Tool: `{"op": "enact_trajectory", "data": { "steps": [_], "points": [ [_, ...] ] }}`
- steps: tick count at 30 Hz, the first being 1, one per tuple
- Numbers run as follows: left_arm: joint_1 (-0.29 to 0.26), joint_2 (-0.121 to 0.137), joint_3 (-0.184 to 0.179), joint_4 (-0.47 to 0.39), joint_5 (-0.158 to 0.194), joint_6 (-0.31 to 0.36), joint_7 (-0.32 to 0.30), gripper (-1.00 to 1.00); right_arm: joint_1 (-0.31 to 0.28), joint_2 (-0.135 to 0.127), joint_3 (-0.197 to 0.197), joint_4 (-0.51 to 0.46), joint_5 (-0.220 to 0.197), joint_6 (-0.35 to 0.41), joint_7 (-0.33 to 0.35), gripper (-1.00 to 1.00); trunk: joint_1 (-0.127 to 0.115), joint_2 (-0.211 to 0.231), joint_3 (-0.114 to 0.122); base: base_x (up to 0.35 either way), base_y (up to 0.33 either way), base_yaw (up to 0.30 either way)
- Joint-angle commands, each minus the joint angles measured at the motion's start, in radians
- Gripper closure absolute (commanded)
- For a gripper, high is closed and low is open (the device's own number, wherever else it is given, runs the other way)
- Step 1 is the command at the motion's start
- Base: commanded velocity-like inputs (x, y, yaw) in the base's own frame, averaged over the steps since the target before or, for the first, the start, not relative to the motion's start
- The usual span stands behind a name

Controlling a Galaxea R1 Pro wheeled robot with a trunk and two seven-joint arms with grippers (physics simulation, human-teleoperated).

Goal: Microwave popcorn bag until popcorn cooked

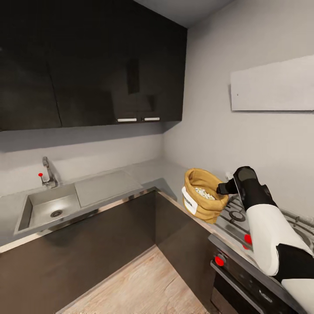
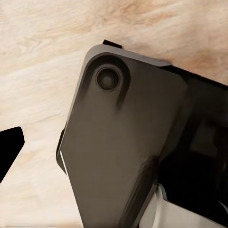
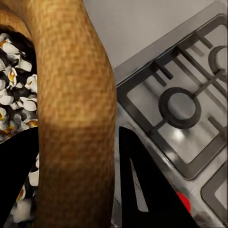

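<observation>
Left to right, head view.

Steel sink basin point(image 1: 49, 210), recessed in the grey brushed-steel tabletop point(image 1: 144, 172), with an upright tap point(image 1: 49, 172) at its back edge and a flat drainer panel point(image 1: 106, 186) just beside it. The tabletop runs along the back wall, turns the corner and continues down the right wall; its front edge is a thin bright strip over dark glossy base cabinets point(image 1: 96, 244).

Open room: a wedge of light wood-plank floor point(image 1: 144, 285) lies in the angle between the two cabinet runs. Dark glossy wall cabinets point(image 1: 87, 65) hang above the sink; bare grey wall shows between them and the tabletop.

Tan-brown burlap popcorn bag point(image 1: 203, 196), rolled rim, white label on its near side, standing at the tabletop's end right beside the grey gas hob point(image 1: 237, 216). Whitish popcorn pieces point(image 1: 205, 193) show inside the open mouth.

Right arm: white and black, reaching forward from the lower right over the hob, wrist dark. Right gripper point(image 1: 223, 188) at the bag's right rim. In the right wrist view the two black fingers point(image 3: 142, 185) straddle the rolled burlap rim point(image 3: 76, 118), one inside over the popcorn, one outside over the hob grates; they are parted around the rim, and whether they press it cannot be told.

Steel oven front with red knobs point(image 1: 219, 261) below the hob.

Left gripper: the left wrist view shows one black fingertip point(image 2: 9, 147) and a dark grey robot panel point(image 2: 118, 152) over the floor; its opening cannot be told.
</observation>
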Motion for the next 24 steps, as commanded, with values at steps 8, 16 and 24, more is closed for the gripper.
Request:
{"op": "enact_trajectory", "data": {
  "steps": [8, 16, 24],
  "points": [
    [0.000, 0.000, -0.002, -0.001, 0.010, -0.002, 0.002, -1.00, -0.001, -0.001, -0.002, -0.001, 0.009, 0.002, 0.011, 1.00, 0.000, -0.002, -0.002, -0.328, 0.000, 0.000],
    [0.000, -0.002, -0.001, -0.002, 0.011, -0.002, 0.005, -1.00, 0.017, 0.005, -0.002, 0.018, 0.017, 0.002, 0.007, 1.00, 0.000, -0.002, -0.002, -0.214, 0.037, 0.000],
    [0.000, -0.007, 0.003, -0.003, 0.013, -0.002, 0.003, -1.00, 0.060, -0.005, -0.001, 0.048, 0.017, -0.008, 0.013, 1.00, 0.000, -0.002, -0.002, 0.000, 0.000, 0.000]
  ]
}}
